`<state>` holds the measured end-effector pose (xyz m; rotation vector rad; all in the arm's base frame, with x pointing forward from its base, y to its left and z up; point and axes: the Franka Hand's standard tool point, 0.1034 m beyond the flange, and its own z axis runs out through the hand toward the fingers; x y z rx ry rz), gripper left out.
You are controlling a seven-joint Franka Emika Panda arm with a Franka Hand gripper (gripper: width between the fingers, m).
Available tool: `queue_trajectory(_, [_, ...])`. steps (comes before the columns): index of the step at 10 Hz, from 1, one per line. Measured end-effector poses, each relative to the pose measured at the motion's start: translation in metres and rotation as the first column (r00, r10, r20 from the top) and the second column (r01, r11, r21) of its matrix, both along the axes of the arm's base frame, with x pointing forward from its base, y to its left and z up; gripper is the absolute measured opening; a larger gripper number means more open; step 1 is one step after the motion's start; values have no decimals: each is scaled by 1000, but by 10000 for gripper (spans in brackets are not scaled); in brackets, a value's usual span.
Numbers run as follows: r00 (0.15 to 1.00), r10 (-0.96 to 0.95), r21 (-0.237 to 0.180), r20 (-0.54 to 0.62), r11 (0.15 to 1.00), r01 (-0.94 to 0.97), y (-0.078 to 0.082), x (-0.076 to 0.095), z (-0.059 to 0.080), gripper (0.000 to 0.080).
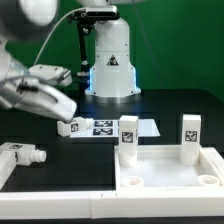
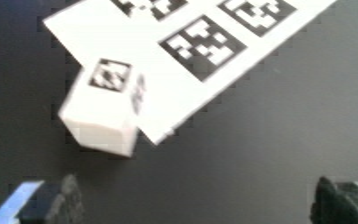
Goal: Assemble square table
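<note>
Plastic is what I have to deal with: the nearest leg [image 2: 108, 108] lies on its side below me, a stubby white block that I judge light, stiff and rather smooth, so it may slip or roll if I pinch it off-centre. My claw [image 2: 197, 198] is spread wide and grasps nothing; both fingertips [image 2: 44, 200] show in the wrist view, apart from the leg. I would take it across its two long flat sides, near the middle, keeping clear of the tagged end. That end touches the edge of the marker board [image 2: 220, 45], which is thin and flat, so one fingertip could catch on it as I come down; whether the leg rests partly on the board I cannot tell. In the exterior view the square panel [image 1: 165, 178] sits toward the right on the dark table [image 1: 60, 178], with two upright legs [image 1: 128, 136] at its far corners. Another loose leg [image 1: 20, 155] lies well apart at the exterior view's left. Nothing stands between me and the nearest leg, but carrying it to the panel means passing those upright legs without knocking them.
</note>
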<state>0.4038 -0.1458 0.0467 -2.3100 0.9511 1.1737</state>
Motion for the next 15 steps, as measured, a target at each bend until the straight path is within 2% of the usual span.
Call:
queue_trajectory(1, [998, -4, 38, -55, 999, 6, 4, -13, -2, 649])
queue_trajectory(2, [998, 1, 42, -62, 999, 2, 4, -11, -4, 649])
queue_trajectory(4, [998, 1, 43, -63, 999, 2, 4, -13, -6, 649])
queue_trajectory(7, [993, -26, 49, -118, 998, 32, 4, -51, -26, 649])
queue_trajectory(8, [992, -29, 47, -125, 998, 36, 5, -57, -30, 649])
queue_trajectory(11, [986, -69, 37, -153, 996, 76, 21, -69, -39, 649])
queue_trajectory(12, [986, -66, 38, -151, 997, 73, 20, -68, -39, 649])
queue_trajectory(14, [986, -65, 38, -152, 997, 72, 20, -69, -40, 398])
queue_trajectory(15, [986, -65, 38, -153, 997, 72, 20, -69, -40, 398])
